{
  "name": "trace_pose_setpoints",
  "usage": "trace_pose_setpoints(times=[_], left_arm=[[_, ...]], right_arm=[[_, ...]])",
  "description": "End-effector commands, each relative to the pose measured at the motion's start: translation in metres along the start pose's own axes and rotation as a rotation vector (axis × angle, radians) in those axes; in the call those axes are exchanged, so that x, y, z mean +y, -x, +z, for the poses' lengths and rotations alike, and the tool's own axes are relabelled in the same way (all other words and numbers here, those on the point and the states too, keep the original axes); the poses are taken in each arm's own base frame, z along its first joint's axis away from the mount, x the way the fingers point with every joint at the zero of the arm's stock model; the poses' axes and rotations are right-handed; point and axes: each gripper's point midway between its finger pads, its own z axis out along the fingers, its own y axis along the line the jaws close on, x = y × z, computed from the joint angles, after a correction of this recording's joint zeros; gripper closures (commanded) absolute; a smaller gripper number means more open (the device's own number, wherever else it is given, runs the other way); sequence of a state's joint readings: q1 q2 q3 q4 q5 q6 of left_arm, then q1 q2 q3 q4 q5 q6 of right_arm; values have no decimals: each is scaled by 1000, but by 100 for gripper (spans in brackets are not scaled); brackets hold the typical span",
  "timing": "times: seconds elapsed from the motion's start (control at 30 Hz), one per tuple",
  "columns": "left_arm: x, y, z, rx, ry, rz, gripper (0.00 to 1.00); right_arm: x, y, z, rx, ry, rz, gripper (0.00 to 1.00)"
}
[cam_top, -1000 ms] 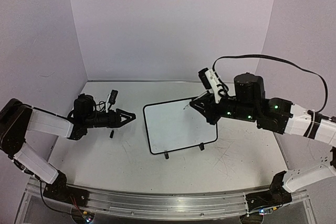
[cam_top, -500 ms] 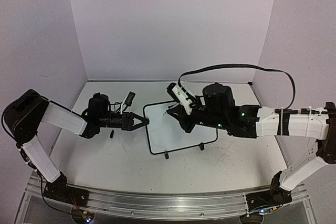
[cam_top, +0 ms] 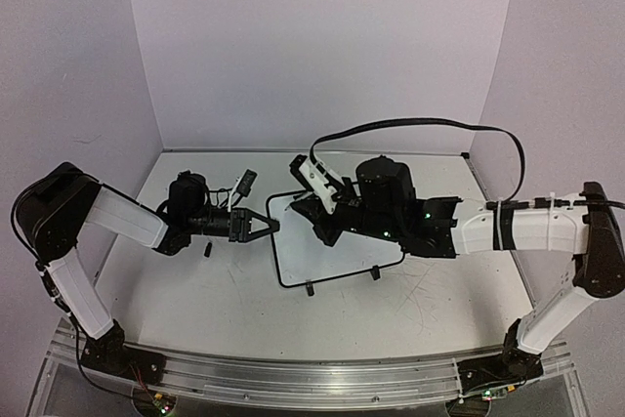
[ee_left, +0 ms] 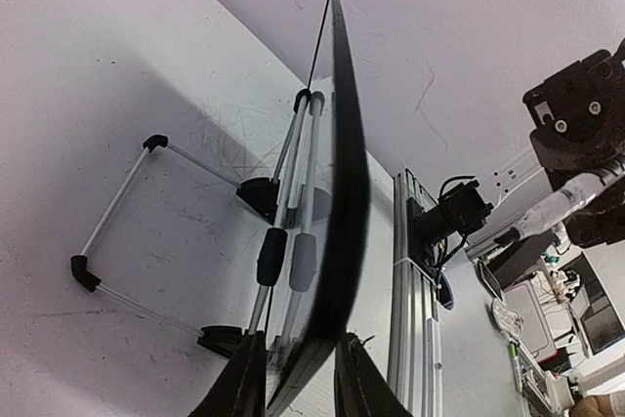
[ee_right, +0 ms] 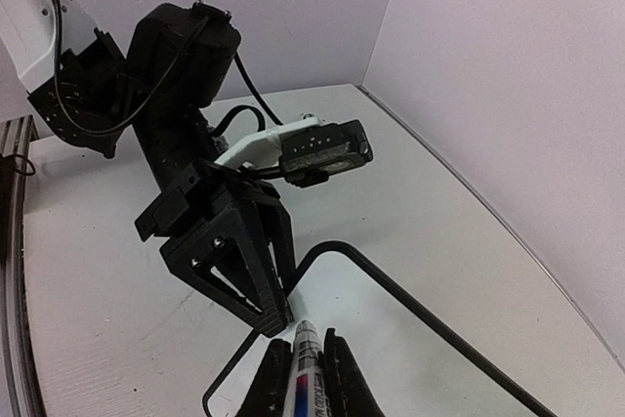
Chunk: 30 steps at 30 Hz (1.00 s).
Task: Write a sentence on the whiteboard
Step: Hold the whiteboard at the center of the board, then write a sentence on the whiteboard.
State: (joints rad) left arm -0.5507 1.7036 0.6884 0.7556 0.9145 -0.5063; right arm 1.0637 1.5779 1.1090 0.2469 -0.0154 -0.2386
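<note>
At table (cam_top: 225, 290) centre, whiteboard (cam_top: 342, 241) long axis left-right — left claw (cam_top: 273, 226) pinching edge, right claw (cam_top: 312, 210) pinching marker (ee_right: 306, 354).

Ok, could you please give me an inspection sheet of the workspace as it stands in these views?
Surface: white table, scuffed with thin scratches.
Job's things: whiteboard propped at a tilt; no writing seen on it.
Clutter: one small black item left of the board, too small to identify.
Grippers: left gripper has its fingers either side of the board's left edge, clamp unclear; right gripper shut on a marker, over the board's far left part.
Cables: black cable arching above the right arm.
Surroundings: plain lilac walls on three sides.
</note>
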Motion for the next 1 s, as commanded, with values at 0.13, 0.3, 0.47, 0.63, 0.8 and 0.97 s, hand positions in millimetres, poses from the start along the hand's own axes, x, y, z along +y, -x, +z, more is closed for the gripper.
trace_pose_setpoints(times=[0.13,0.3,0.47,0.63,0.8,0.97], left_arm=[[-6,12,4,-12,-47,115,87],[-7,10,3,-14,-44,162,92],[-6,10,1,-19,-32,188,96],[-4,7,2,-14,-27,188,100],[-4,8,1,-19,-19,202,100],[-4,7,0,-21,-15,205,100]], right_arm=[[-5,28,11,-75,-46,20,100],[-7,28,17,-75,-82,20,100],[-9,25,22,-74,-118,13,100],[-10,25,25,-73,-132,18,100],[-14,20,28,-61,-156,29,100],[-15,22,28,-67,-166,32,100]])
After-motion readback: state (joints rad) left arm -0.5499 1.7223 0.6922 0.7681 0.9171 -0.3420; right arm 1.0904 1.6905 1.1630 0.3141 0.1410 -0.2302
